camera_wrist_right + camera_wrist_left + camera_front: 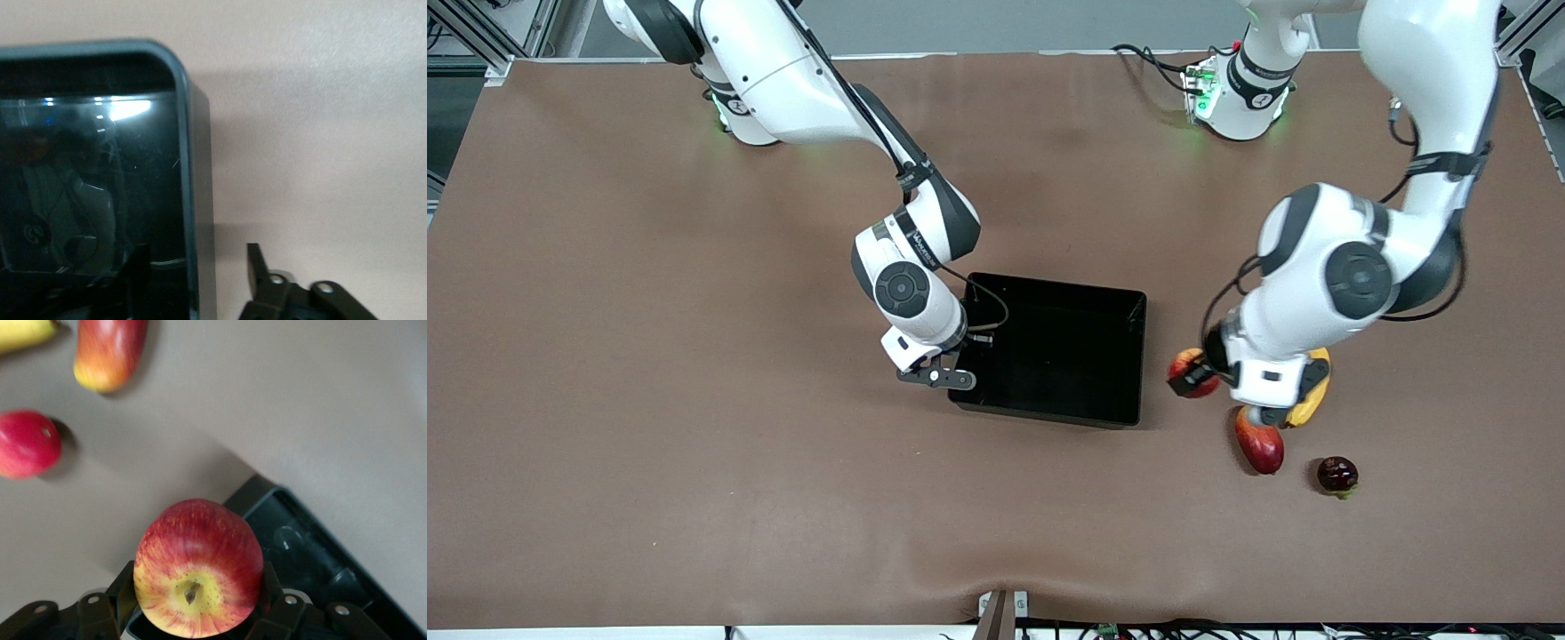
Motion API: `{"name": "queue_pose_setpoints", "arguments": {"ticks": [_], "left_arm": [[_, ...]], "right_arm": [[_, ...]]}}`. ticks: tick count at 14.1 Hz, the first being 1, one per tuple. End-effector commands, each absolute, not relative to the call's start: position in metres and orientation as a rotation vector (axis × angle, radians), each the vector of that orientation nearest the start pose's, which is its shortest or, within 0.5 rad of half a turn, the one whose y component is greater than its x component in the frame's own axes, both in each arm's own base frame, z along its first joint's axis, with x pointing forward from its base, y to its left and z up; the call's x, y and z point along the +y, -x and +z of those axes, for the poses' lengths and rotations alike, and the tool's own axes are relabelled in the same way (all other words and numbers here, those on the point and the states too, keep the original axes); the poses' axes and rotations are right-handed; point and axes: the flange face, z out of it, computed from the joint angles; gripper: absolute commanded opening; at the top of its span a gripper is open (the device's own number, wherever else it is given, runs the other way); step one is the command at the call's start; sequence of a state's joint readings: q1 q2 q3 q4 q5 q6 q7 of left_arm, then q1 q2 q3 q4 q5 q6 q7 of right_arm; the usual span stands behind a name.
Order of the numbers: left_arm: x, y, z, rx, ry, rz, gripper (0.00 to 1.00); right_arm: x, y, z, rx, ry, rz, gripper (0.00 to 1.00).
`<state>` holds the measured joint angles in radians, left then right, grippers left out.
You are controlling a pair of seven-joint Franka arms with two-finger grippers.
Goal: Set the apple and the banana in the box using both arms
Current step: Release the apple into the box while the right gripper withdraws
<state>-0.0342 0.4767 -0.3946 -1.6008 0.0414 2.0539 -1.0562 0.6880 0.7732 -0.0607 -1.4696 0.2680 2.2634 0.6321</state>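
My left gripper is shut on the apple, red with a yellow stem end, over the table just off the box's end toward the left arm. In the left wrist view the apple fills the gap in the left gripper, with a corner of the box beneath it. The banana lies partly hidden under the left arm's hand. The black box looks empty. My right gripper stands open astride the box wall at the right arm's end. One finger is outside that wall.
A red-yellow mango-shaped fruit lies nearer the front camera than the banana, with a dark red round fruit beside it. The mango-shaped fruit shows in the left wrist view, with the banana's end.
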Motion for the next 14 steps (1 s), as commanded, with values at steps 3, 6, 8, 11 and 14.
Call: {"name": "queue_pose_setpoints", "arguments": {"ticks": [3,6,8,11,14], "left_arm": [[-0.312,-0.609,0.322,-1.165,3.078,0.14,0.0],[-0.333,-0.597,0.296,-1.203,3.059,0.167,0.0],[-0.337,-0.585,0.281,-1.173,3.044,0.196,0.0],[-0.332,-0.566,0.249,-1.172,3.04,0.205,0.0],[-0.332,-0.557,0.232,-1.167,3.037,0.223,0.0]], "right_arm": [[0.422,-0.595,0.295,0.274,2.917,0.023,1.0],[0.367,-0.615,0.35,0.35,2.911,0.077,1.0],[0.318,-0.628,0.37,0.309,2.919,0.1,1.0],[0.228,-0.642,0.396,0.235,2.92,0.093,1.0],[0.157,-0.652,0.426,0.198,2.91,0.067,1.0]]}}
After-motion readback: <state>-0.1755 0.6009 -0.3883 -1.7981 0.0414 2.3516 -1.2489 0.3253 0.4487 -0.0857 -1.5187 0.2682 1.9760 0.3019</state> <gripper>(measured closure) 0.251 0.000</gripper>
